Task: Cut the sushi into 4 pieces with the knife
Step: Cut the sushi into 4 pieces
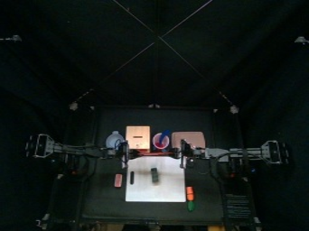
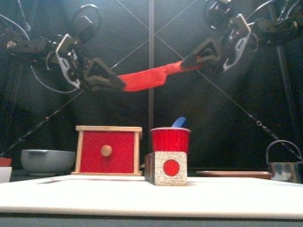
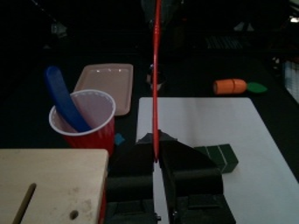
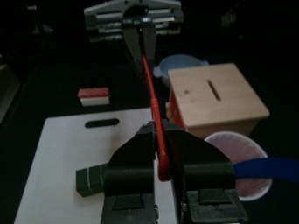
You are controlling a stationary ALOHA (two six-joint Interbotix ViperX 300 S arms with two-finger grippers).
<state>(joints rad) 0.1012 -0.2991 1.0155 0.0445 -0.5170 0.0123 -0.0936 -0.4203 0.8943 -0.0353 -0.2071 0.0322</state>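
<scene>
A red toy knife (image 2: 151, 75) hangs in the air above the table, held at both ends. My left gripper (image 2: 112, 82) is shut on its lower end, and my right gripper (image 2: 196, 62) is shut on the higher end. In the top view the knife (image 1: 154, 154) spans the gap between the two grippers, behind the white cutting board (image 1: 135, 200). The dark green sushi roll (image 1: 154, 177) lies on the board, below the knife and untouched. The left wrist view shows the sushi roll (image 3: 218, 156) whole on the board. It stands end-on in the front view as the sushi roll (image 2: 166, 168).
Along the back stand a blue-grey bowl (image 2: 48, 160), a wooden box with a red drawer front (image 2: 109, 151), a red cup (image 2: 171, 140) holding a blue knife (image 2: 180, 122), and a pink tray (image 3: 103, 79). An orange toy food (image 3: 230, 85) lies right of the board, a small red toy (image 4: 91, 92) left.
</scene>
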